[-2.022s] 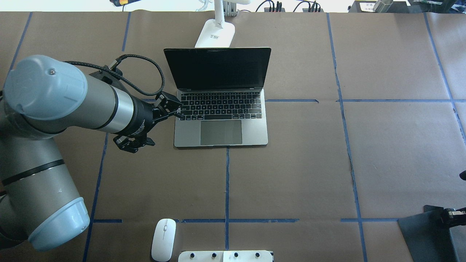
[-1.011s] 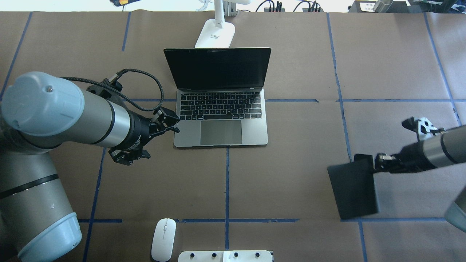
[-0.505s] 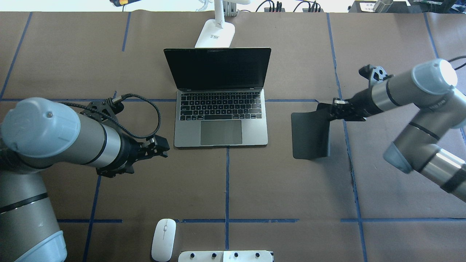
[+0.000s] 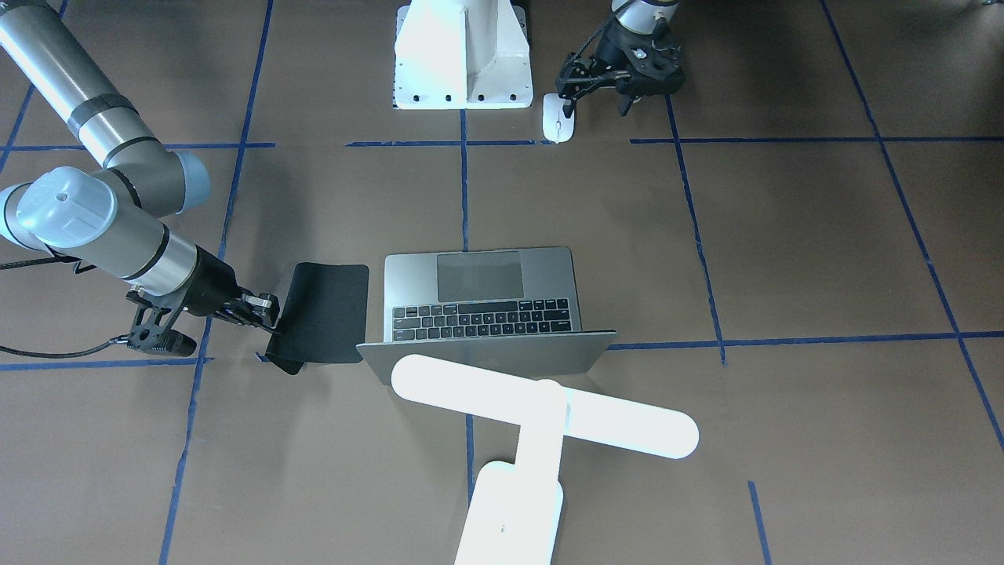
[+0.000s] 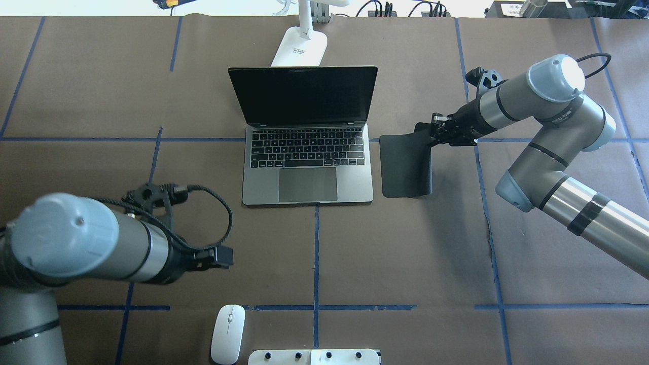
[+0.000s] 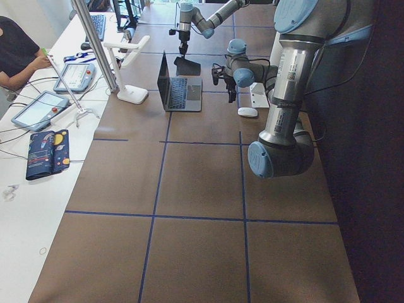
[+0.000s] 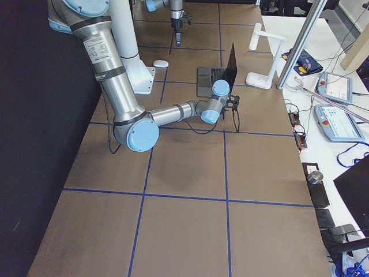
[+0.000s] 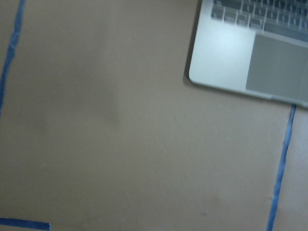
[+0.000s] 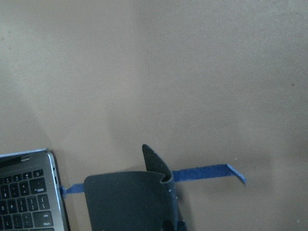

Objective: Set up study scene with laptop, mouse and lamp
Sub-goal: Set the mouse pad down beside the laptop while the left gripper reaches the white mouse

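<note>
The laptop (image 5: pixel 308 152) stands open at the table's middle, screen dark; it also shows in the front view (image 4: pixel 486 302). The lamp (image 4: pixel 541 404) stands behind it, its base (image 5: pixel 300 48) on the table. The mouse (image 5: pixel 227 333) lies at the near edge, by the pedestal. My right gripper (image 5: pixel 435 133) is shut on the far right corner of a flat black mat (image 5: pixel 405 165), which lies just right of the laptop with that corner curled up. My left gripper (image 4: pixel 598 102) is open and empty, above the table close to the mouse (image 4: pixel 557 122).
The white robot pedestal (image 4: pixel 463 55) is bolted at the near edge, beside the mouse. Blue tape lines cross the brown table cover. A white side table (image 6: pixel 38 107) with tablets and a person runs beyond the lamp.
My right arm carried the black mat from the near right to beside the laptop's right edge. My left arm drew back from the laptop's left edge toward the mouse.
</note>
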Robot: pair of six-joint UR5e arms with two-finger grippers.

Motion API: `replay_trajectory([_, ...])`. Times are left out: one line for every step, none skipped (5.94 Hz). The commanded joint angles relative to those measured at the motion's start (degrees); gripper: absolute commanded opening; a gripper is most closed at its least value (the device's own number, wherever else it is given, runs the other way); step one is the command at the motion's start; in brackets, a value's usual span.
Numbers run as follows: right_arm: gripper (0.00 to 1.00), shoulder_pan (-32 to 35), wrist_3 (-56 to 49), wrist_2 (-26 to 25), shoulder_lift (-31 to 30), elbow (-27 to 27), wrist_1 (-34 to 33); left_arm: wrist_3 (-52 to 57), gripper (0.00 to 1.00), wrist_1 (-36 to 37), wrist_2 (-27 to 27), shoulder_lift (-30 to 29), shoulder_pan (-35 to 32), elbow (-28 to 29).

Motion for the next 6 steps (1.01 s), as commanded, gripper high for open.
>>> replay_trajectory([0.26,-0.07,-0.13,0.0,0.76,-0.53,0.04,0.69,1.0,2.81,3.39,-0.04,4.17,-0.12])
replay_trajectory([0.99,-0.07,-0.39,-0.43,0.68,-0.53,-0.3,1.3,1.0,2.91,3.48,-0.04,5.31,0.05])
replay_trajectory([1.0,0.45,-0.57,-0.35,0.5,-0.45,-0.31,3.83,1.0,5.26,3.57,-0.13,6.71,0.4])
replay_trajectory([1.0,1.5,-0.31,0.18,0.5,0.08,-0.31,6.03,1.0,5.89,4.44,-0.3,7.51,0.75])
replay_trajectory([1.0,3.6,-0.22,2.96,-0.37,0.26,-0.39,6.57,1.0,5.46,6.62,-0.65,10.73,2.41])
replay_trajectory([1.0,5.28,-0.13,5.69,-0.9,0.87,-0.4,6.66,1.0,5.02,7.08,-1.18,12.16,3.73])
